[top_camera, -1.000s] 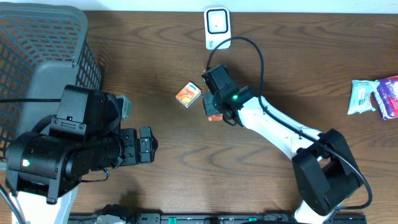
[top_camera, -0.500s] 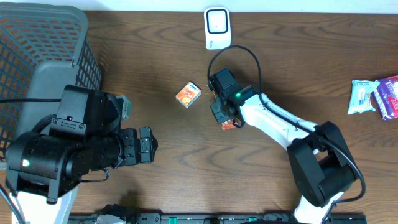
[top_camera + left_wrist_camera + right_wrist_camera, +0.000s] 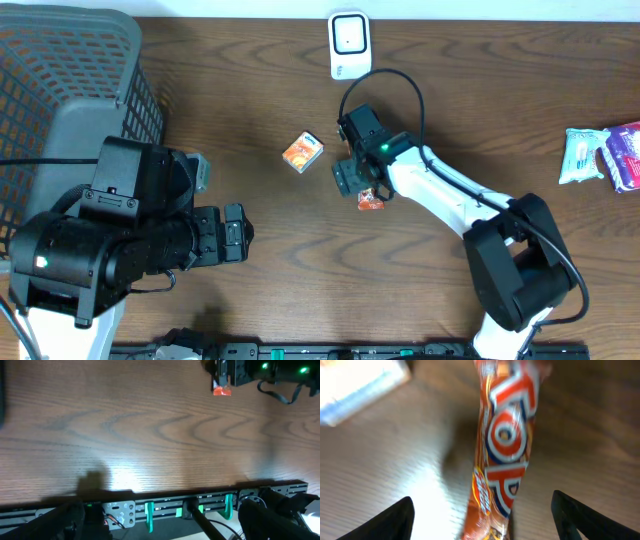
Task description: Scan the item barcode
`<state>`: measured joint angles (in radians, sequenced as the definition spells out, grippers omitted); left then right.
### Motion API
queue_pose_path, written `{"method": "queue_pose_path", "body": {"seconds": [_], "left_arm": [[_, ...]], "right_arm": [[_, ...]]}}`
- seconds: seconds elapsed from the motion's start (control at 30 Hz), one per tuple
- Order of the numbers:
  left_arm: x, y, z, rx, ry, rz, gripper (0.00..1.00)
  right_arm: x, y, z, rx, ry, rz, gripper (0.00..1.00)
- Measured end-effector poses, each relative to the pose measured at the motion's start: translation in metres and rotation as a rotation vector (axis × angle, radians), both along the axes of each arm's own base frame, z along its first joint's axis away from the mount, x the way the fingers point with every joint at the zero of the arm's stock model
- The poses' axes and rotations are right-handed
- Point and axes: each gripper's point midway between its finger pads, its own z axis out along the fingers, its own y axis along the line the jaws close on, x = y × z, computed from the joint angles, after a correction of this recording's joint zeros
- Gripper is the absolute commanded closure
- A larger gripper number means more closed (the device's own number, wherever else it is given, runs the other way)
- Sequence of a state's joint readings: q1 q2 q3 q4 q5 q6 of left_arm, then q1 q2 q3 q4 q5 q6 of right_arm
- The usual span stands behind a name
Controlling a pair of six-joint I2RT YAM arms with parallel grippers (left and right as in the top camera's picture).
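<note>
A grey mesh basket [image 3: 60, 60] stands at the table's [image 3: 330, 290] left end. The black left arm [image 3: 110, 240] hangs over its near right part, so I cannot tell what it holds. The left gripper [image 3: 160, 515] is released, fingers wide apart with only bare wood and the table's edge rail between them.

Near the middle lies one small orange box [image 3: 303, 152], tilted and on its own. Just right of it, at the far edge, sits one white scanner [image 3: 349, 45].

Below the scanner the right gripper [image 3: 481, 498] is also released. Its fingers [image 3: 395, 520] are spread wide, and the orange packet [image 3: 370, 200] rises between them without touching either. Seen from overhead, the packet rests on the wood between the gripper's fingers, well short of the scanner.

At the right edge lie two more packets touching each other, one pale green [image 3: 581, 156] and one pink and purple [image 3: 625, 155].

That makes one basket, one box, one scanner, three packets and two arms.
</note>
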<state>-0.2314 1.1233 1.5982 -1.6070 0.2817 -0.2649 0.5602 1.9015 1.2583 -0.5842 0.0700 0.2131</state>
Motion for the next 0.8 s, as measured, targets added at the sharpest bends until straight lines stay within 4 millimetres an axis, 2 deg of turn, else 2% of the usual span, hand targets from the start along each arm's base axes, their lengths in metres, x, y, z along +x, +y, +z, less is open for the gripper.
{"method": "queue_pose_path", "body": {"seconds": [0.1,0.2,0.43,0.63,0.8], "left_arm": [[0.000,0.000,0.000,0.000,0.000,0.000,0.02],[0.000,0.000,0.000,0.000,0.000,0.000,0.02],[0.000,0.000,0.000,0.000,0.000,0.000,0.02],[0.000,0.000,0.000,0.000,0.000,0.000,0.02],[0.000,0.000,0.000,0.000,0.000,0.000,0.02]], "right_arm": [[0.008,0.006,0.010,0.041,-0.033,-0.035,0.27],[0.009,0.006,0.012,0.052,-0.037,-0.054,0.31],[0.019,0.008,0.015,0.070,-0.079,-0.083,0.30],[0.021,0.010,0.010,0.091,-0.104,-0.093,0.37],[0.023,0.005,0.001,0.085,-0.137,-0.112,0.36]]}}
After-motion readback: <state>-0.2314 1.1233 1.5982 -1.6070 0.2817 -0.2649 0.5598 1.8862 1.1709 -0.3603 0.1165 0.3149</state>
